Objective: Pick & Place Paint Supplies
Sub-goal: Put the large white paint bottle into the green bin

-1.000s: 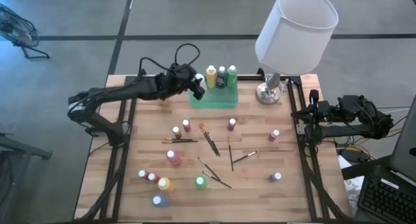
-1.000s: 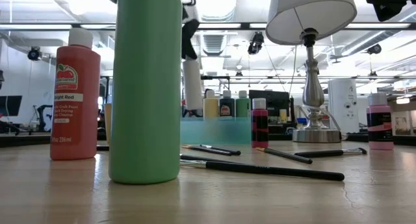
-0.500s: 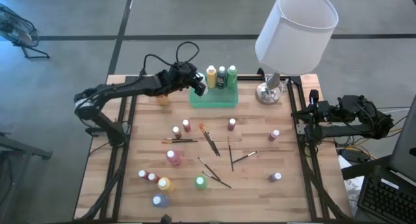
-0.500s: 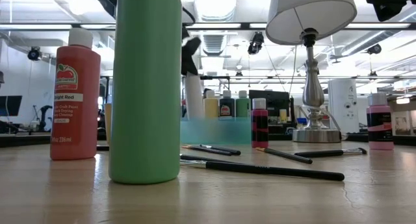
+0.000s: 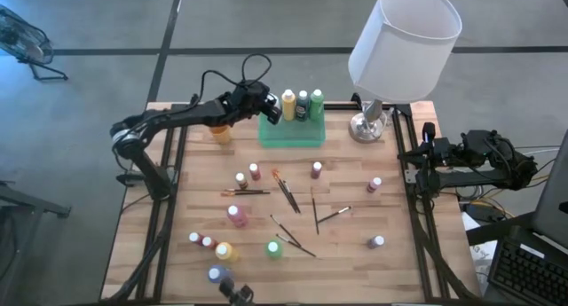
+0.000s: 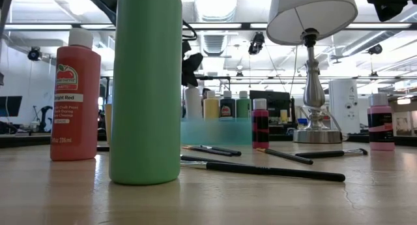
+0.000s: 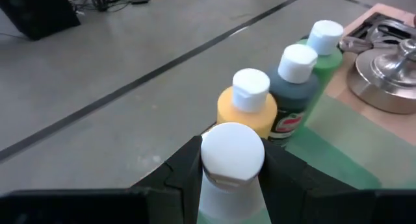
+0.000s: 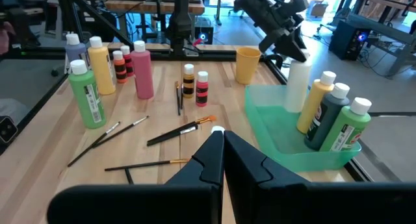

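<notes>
My left gripper (image 5: pixel 269 111) is shut on a white paint bottle (image 8: pixel 296 86) at the far left corner of the green tray (image 5: pixel 293 136). The bottle's lower end is down inside the tray, beside the yellow (image 7: pixel 250 107), dark green (image 7: pixel 294 81) and light green (image 7: pixel 323 52) bottles standing in a row there. Whether it rests on the tray floor, I cannot tell. Other paint bottles (image 5: pixel 238 215) and dark-handled paintbrushes (image 5: pixel 288 195) lie spread over the middle and near part of the table. My right gripper (image 8: pixel 221 143) waits shut at the table's right edge. My left gripper pinches the white bottle between its two fingers at the top, at the cap and shoulder (image 7: pixel 232 160). The fingers (image 8: pixel 289 50) come slanting down from the table's left. The bottle stays upright, its lower end behind the tray's wall (image 6: pixel 215 130).
A lamp with a white shade (image 5: pixel 404 40) stands on its metal base (image 5: pixel 366 124) just right of the tray. An orange cup (image 5: pixel 220 132) sits left of the tray. A large green bottle (image 6: pixel 146 88) and a red one (image 6: pixel 75 98) stand near the front edge.
My left gripper has moved toward the table's far edge and down, carrying the white bottle upright. The bottle has sunk from above the tray until its lower end is inside the tray next to the yellow bottle.
</notes>
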{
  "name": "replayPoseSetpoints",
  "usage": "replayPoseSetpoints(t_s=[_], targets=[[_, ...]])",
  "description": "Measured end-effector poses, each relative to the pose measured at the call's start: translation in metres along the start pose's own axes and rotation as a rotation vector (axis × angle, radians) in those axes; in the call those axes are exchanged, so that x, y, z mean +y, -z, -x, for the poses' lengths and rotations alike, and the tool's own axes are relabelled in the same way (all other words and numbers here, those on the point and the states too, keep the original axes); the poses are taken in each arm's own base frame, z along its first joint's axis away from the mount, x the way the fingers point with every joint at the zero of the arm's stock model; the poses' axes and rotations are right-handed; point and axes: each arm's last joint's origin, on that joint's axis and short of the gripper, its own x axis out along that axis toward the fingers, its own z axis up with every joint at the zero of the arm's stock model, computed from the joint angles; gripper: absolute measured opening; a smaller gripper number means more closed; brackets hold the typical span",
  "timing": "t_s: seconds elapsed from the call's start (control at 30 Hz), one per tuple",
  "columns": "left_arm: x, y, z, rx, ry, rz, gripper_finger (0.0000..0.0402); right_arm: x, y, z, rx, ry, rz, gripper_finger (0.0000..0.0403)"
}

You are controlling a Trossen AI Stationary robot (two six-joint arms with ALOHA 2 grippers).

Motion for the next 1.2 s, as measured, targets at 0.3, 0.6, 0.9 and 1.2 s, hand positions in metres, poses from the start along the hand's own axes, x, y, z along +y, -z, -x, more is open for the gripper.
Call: replayPoseSetpoints(t_s=[0.3,0.6,0.9,1.2], targets=[[0.013,0.005,-0.017,0.012,-0.026,0.008,0.0129,0.0,0.0,0.0,0.0,0.0,0.0,0.0008],[0.008,-0.002,-0.035,0.046,0.002,-0.012,0.0129,0.0,0.0,0.0,0.0,0.0,0.0,0.0008],[0.005,-0.007,-0.047,0.095,-0.003,-0.024,0.0141,0.0,0.0,0.0,0.0,0.0,0.0,0.0008],[0.007,-0.015,-0.038,0.066,-0.003,-0.021,0.0173,0.0,0.0,0.0,0.0,0.0,0.0,0.0008]])
